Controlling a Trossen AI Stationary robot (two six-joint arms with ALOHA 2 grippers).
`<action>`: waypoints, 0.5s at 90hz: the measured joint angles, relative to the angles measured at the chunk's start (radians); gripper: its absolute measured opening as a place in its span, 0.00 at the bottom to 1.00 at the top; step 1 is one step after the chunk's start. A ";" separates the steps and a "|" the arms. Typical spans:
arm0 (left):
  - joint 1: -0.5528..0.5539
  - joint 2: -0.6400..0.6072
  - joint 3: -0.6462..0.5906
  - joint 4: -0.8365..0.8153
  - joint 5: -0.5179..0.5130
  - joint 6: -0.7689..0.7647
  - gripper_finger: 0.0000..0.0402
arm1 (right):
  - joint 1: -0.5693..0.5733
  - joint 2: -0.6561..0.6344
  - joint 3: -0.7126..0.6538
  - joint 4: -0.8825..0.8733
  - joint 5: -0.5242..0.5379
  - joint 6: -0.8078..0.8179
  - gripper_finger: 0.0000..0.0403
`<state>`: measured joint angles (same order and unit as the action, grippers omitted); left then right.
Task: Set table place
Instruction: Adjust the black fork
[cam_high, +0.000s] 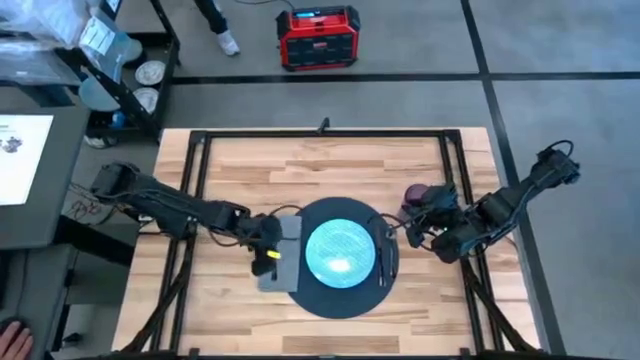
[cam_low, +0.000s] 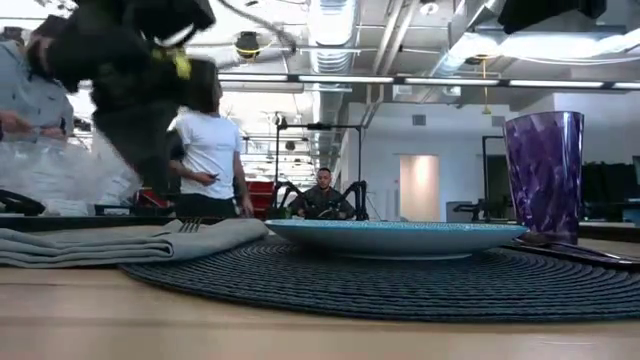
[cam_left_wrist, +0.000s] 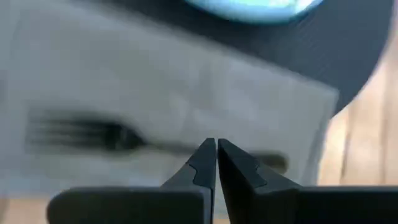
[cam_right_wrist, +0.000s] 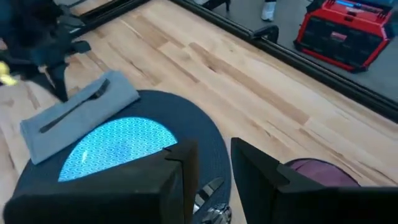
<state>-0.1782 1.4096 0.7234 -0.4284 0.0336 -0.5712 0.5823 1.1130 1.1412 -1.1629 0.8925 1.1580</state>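
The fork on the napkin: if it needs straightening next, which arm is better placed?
Left, probably. The left gripper, shut, hovers right over the fork on the napkin; the right gripper is beside the purple cup.

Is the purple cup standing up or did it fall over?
Standing up. The purple cup stands straight at the mat's edge in the low view, its open top facing up.
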 joint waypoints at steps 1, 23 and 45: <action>0.002 0.005 0.001 0.004 -0.004 -0.019 0.00 | 0.000 0.000 0.000 0.000 0.000 -0.001 0.20; 0.031 0.047 0.001 0.042 0.043 -0.142 0.00 | 0.000 0.000 0.000 0.005 0.000 -0.004 0.20; -0.025 0.015 -0.013 0.032 0.027 0.030 0.00 | 0.000 0.000 0.000 0.006 0.000 -0.009 0.20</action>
<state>-0.2029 1.4250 0.7106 -0.3965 0.0609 -0.5416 0.5823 1.1126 1.1416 -1.1568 0.8925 1.1487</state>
